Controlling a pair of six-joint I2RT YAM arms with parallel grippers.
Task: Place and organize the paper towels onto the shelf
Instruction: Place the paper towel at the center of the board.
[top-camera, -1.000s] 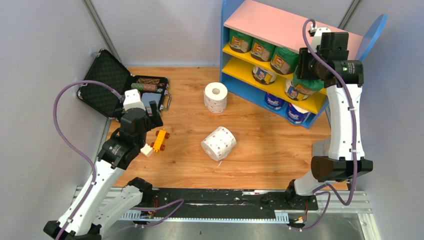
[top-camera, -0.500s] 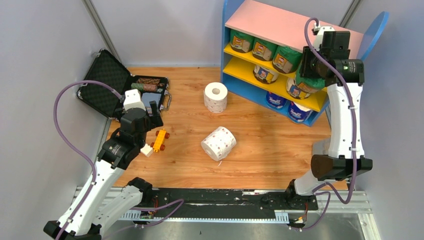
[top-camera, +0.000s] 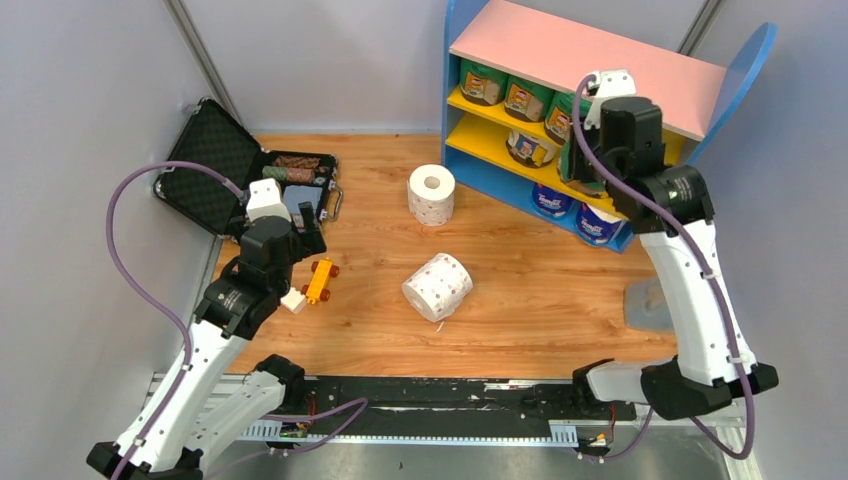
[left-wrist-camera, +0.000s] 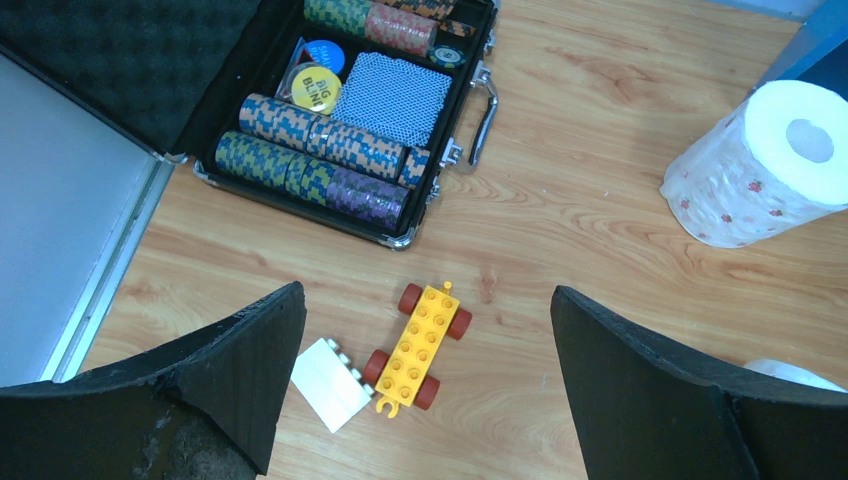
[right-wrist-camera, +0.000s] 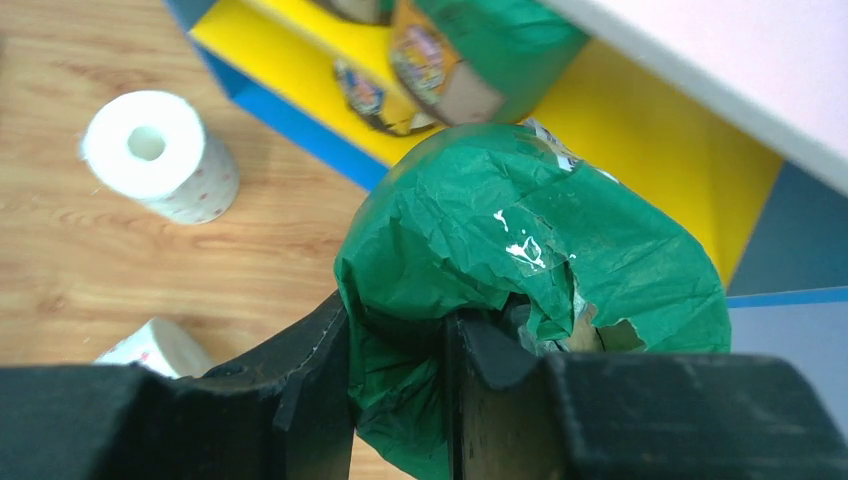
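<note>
A green-wrapped roll (right-wrist-camera: 520, 230) is clamped by its crumpled wrapping between the fingers of the right gripper (right-wrist-camera: 400, 320). It is held at the open front of the shelf (top-camera: 590, 55), at 1 o'clock on the table (top-camera: 540, 300), level with the upper yellow board. Whether it rests on that board cannot be told. Two bare dotted rolls are left on the table: one upright (top-camera: 431, 194) at 12 o'clock, one on its side (top-camera: 437, 286) near the centre. The left gripper (left-wrist-camera: 425, 305) is spread wide, holding nothing, above a toy car (left-wrist-camera: 416, 348) at 9 o'clock.
</note>
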